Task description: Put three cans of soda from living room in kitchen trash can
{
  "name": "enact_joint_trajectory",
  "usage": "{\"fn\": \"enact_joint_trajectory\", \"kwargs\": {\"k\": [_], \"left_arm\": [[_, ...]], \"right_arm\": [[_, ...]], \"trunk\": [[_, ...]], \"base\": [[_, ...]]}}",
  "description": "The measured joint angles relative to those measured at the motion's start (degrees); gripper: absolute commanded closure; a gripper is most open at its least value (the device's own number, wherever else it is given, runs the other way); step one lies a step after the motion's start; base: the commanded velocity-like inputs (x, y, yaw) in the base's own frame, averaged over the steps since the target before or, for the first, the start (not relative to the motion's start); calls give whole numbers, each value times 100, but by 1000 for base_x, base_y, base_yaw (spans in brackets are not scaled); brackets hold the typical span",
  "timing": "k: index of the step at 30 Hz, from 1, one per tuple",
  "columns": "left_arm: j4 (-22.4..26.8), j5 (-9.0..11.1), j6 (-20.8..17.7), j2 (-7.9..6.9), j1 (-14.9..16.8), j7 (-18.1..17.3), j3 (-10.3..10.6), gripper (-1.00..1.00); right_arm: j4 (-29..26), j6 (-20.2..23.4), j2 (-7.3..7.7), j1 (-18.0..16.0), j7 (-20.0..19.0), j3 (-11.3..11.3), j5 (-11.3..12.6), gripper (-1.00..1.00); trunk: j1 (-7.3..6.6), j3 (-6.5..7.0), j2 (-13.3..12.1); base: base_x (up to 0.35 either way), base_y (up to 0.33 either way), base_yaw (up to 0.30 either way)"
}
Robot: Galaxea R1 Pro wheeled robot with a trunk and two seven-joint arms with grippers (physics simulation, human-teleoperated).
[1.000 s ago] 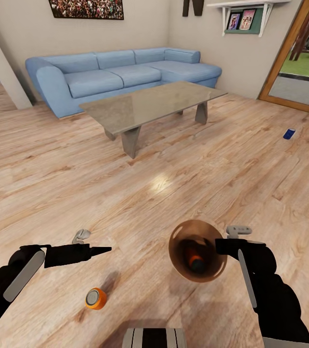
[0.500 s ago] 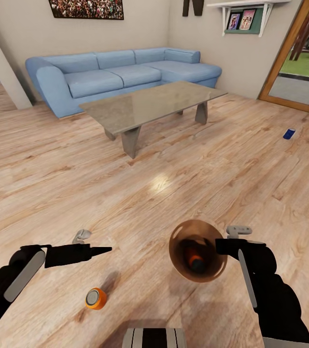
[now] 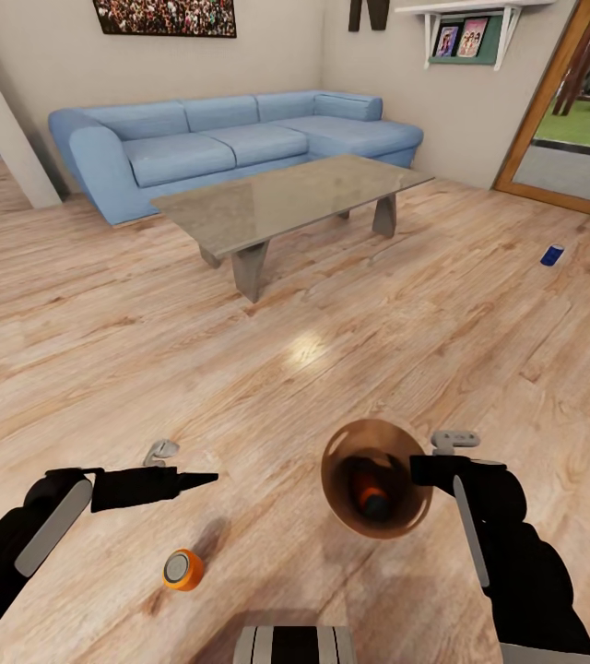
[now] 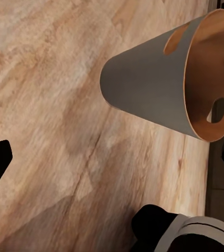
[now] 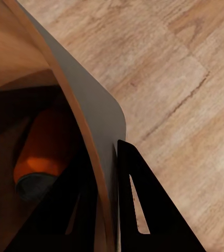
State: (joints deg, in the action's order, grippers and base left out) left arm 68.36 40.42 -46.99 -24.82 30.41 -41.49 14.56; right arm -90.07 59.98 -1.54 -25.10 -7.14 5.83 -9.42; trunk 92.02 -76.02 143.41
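On the living room floor (image 3: 350, 304) we see the tash can (image 3: 375, 480) pinched at its rim by the right gripper (image 3: 421, 468), one orange can (image 3: 370, 495) inside. The left gripper (image 3: 205, 478), open and empty, hovers above the second orange can (image 3: 183, 569); the blue can (image 3: 551, 254) lies far off. A tilt could spill the load.

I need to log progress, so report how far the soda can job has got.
Done: one orange can lies inside the bin. In hand: the right gripper clamps the bin's rim, holding it over the living room floor. Left: the second orange can stands on the floor below the empty left gripper, the blue can lies near the glass door, and the bin isn't in the kitchen.
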Motion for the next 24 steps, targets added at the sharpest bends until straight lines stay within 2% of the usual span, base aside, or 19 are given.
{"fn": "enact_joint_trajectory", "kwargs": {"k": [1, 5, 7, 9, 14, 24], "left_arm": [[-4, -49, -2, 69, 0, 0, -3, -100], [-6, -320, -3, 163, 0, 10, 2, -100], [-7, -546, -8, 238, 0, 10, 7, -100], [-3, -632, -8, 286, 0, 4, 8, -100], [11, -700, -12, 518, 0, -15, 31, -100], [2, -711, -4, 565, 0, -17, 14, -100]], "right_arm": [[0, 0, -10, 0, 0, -2, -2, 100], [0, 0, -23, 0, 0, -25, 2, 100], [0, 0, -25, 2, 0, -28, -6, 100], [0, -1, -31, 1, -5, -29, -23, 100], [0, 0, -38, 1, -1, -31, -1, 100], [6, 0, -39, 2, -4, -38, -8, 100]], "trunk": [[0, 0, 0], [0, 0, 0], [0, 0, 0], [0, 0, 0], [0, 0, 0], [0, 0, 0]], "base": [[0, 0, 0], [0, 0, 0], [0, 0, 0], [0, 0, 0], [0, 0, 0], [0, 0, 0]]}}
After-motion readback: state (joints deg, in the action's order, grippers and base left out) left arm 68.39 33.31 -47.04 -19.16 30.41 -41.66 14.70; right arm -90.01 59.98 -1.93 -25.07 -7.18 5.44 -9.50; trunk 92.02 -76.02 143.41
